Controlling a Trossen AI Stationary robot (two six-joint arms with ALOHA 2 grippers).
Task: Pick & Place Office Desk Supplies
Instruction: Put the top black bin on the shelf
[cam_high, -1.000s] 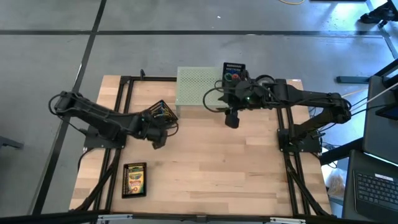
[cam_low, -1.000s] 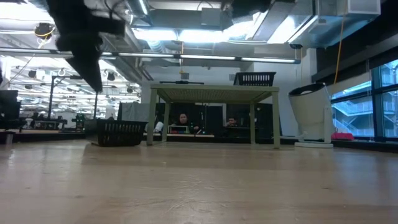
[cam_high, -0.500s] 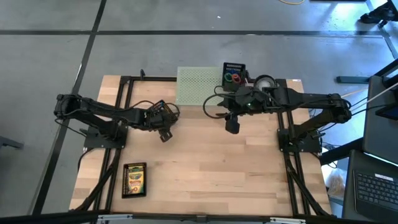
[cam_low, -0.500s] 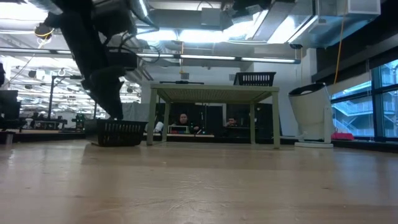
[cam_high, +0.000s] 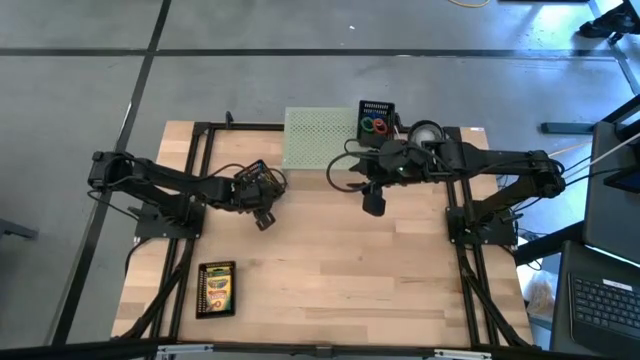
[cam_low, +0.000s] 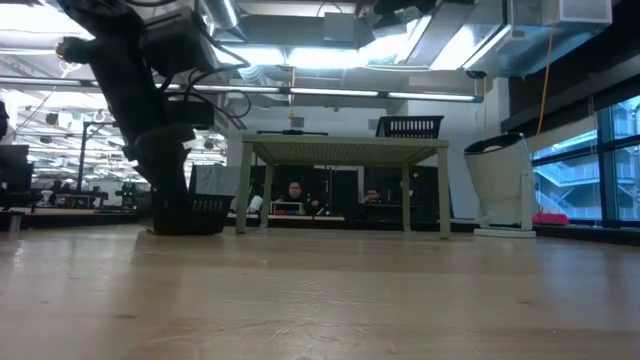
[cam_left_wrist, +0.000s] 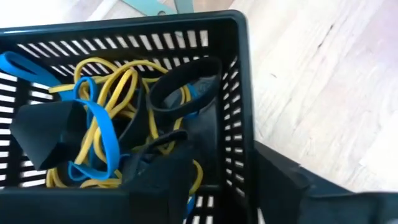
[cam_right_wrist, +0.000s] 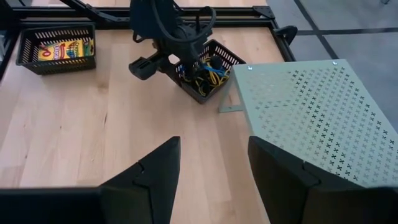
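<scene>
Left gripper (cam_high: 262, 205) is down in a small black mesh tray (cam_left_wrist: 239, 93) at the table's left-centre, just in front of the green riser (cam_high: 320, 138). One finger (cam_left_wrist: 46, 134) sits inside the tray among yellow, blue and black rubber bands (cam_left_wrist: 106, 106); the other finger lies outside the tray wall, so the jaws straddle the wall. Whether they are pinching the wall or a band, cannot tell. In the right wrist view the same tray (cam_right_wrist: 205, 68) appears tilted under the left gripper (cam_right_wrist: 163, 62), bands visible inside.

Right gripper (cam_high: 373, 203) hovers above bare table near the centre, beside the riser (cam_right_wrist: 311, 112); fingers (cam_right_wrist: 152, 180) spread, nothing between them.

A second tray (cam_high: 376, 123) with red, green and blue loops stands on top of the riser, at its right end. A third tray holding a crayon box (cam_high: 217, 289) sits at the front left, well apart from both grippers; it also shows in the right wrist view (cam_right_wrist: 61, 48).

Low view: left arm (cam_low: 150, 110) comes down to the tray (cam_low: 195, 212) on the table (cam_low: 320, 300).
</scene>
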